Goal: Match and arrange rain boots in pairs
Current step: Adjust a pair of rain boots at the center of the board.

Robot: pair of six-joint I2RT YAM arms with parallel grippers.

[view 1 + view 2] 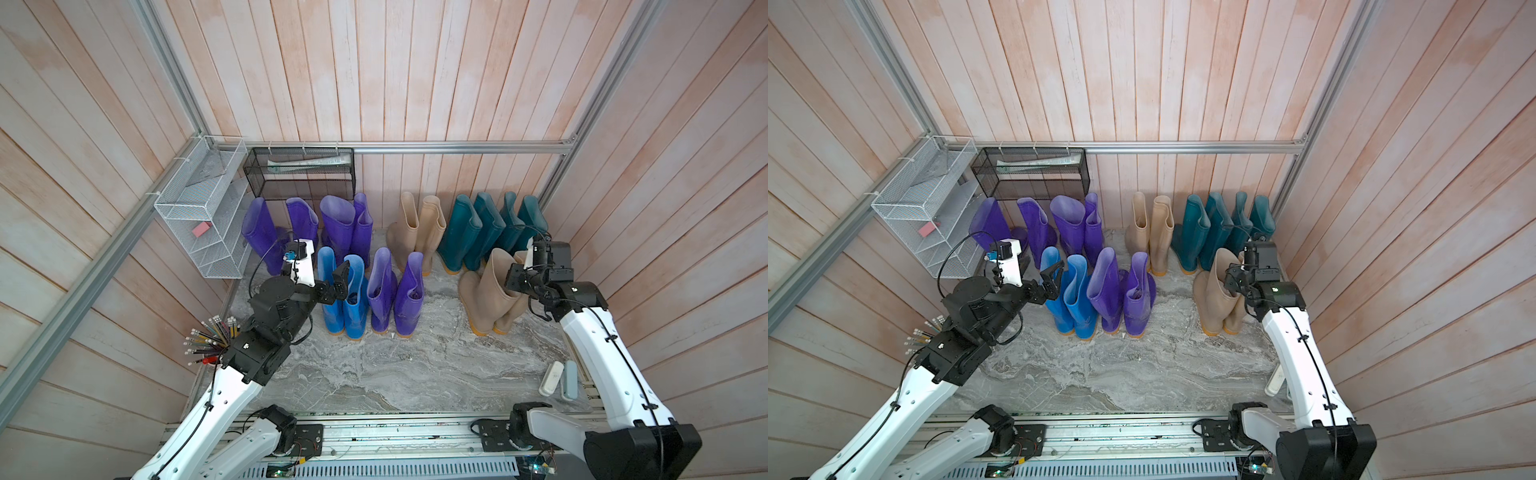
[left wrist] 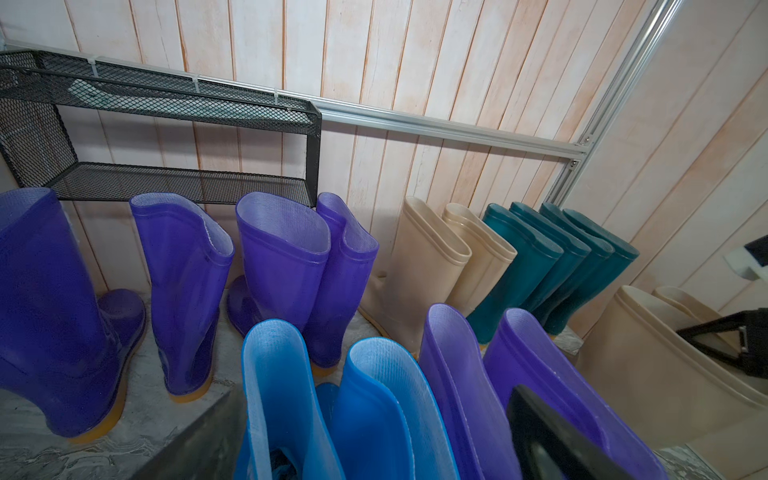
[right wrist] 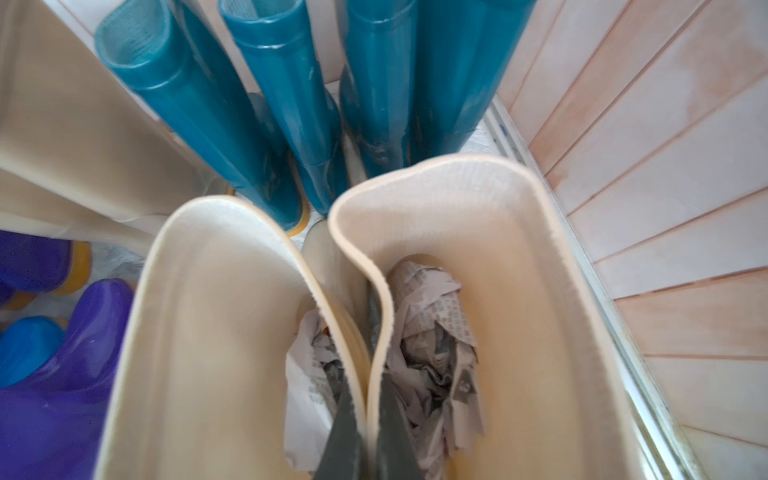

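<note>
Boots of the beige front pair [image 1: 492,286] stood side by side on the marbled floor [image 1: 395,365], over on my right and just in front of the four teal boots [image 1: 490,228] at the back wall. My right gripper [image 3: 366,395] reached down at their tops with one finger inside each shaft, pinching the two neighbouring walls tight together. Crumpled newspaper [image 3: 432,332] filled both boots beneath my fingers [image 3: 390,432].

My left gripper [image 1: 337,284] hung at the tops of the blue pair [image 1: 347,303], its fingers spread wide; whether they touched the rubber I could not tell. A purple pair [image 1: 395,291] stood upright between the blue pair and the beige front pair. Along the back wall stood four more purple boots [image 1: 340,224] and a second beige pair [image 1: 428,228], then the teal boots. A black mesh shelf [image 1: 299,166] and a white wire shelf [image 1: 199,208] hung in the far left corner.
</note>
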